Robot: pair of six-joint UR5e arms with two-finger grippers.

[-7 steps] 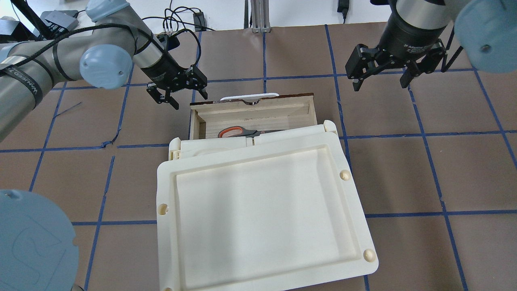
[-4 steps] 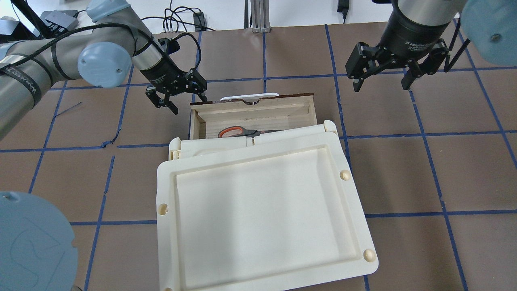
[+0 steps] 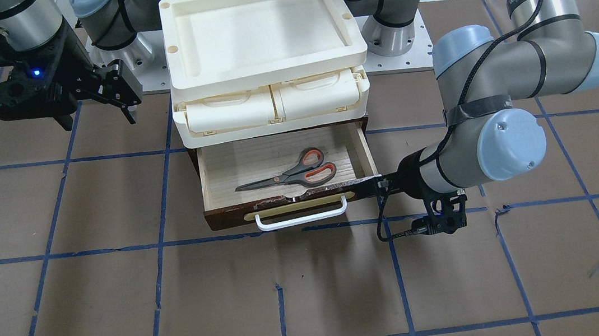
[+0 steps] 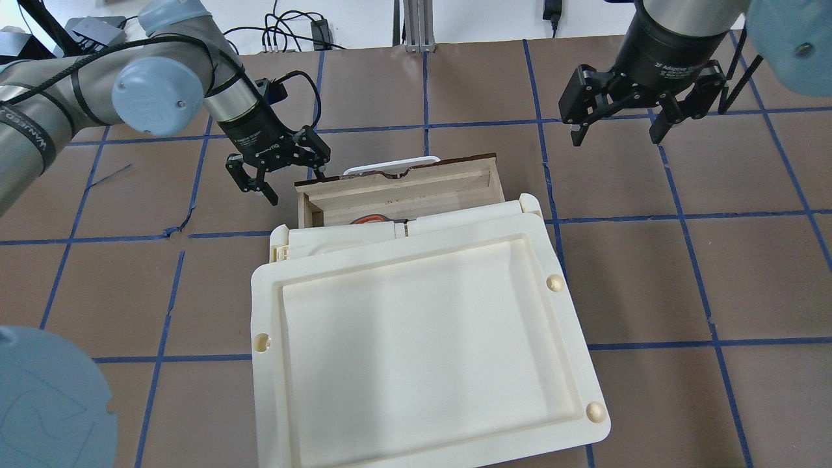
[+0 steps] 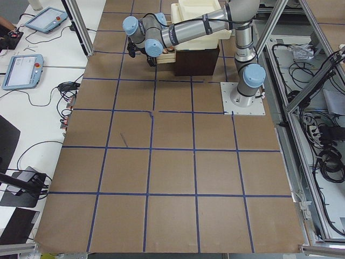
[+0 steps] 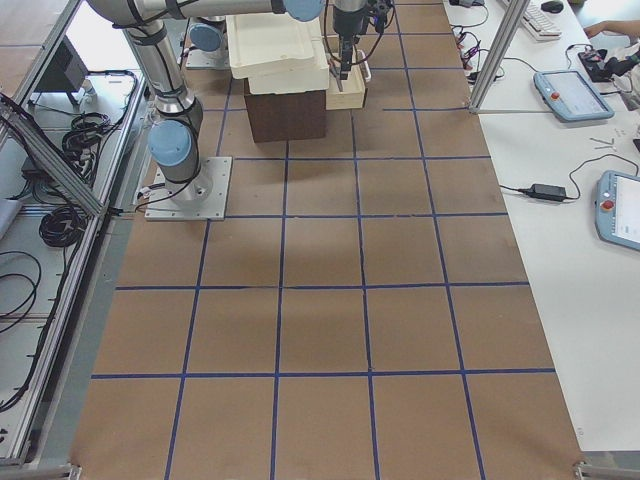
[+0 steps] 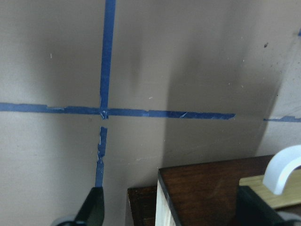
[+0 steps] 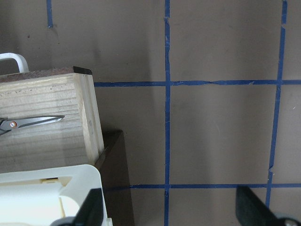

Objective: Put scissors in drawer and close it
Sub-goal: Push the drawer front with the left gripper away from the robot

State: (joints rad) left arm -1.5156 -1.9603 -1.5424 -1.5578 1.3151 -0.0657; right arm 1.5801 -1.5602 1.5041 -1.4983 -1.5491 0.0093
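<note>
The left tool (image 4: 294,182), fingers spread and holding nothing, straddles the left corner of the drawer (image 3: 226,218) front. The scissors (image 3: 292,175) lie inside. The drawer sits skewed, so pushing squarely nearer the white handle (image 3: 301,219) should avoid jamming. The right tool (image 4: 614,130), also spread and holding nothing, hangs well apart.

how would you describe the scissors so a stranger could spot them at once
Find the big cream plastic tray unit; a pale wooden drawer with a dark front stands open beneath it. The scissors lie flat inside, the only thing there, with dark grey handles lined orange and slim silver blades.
</note>
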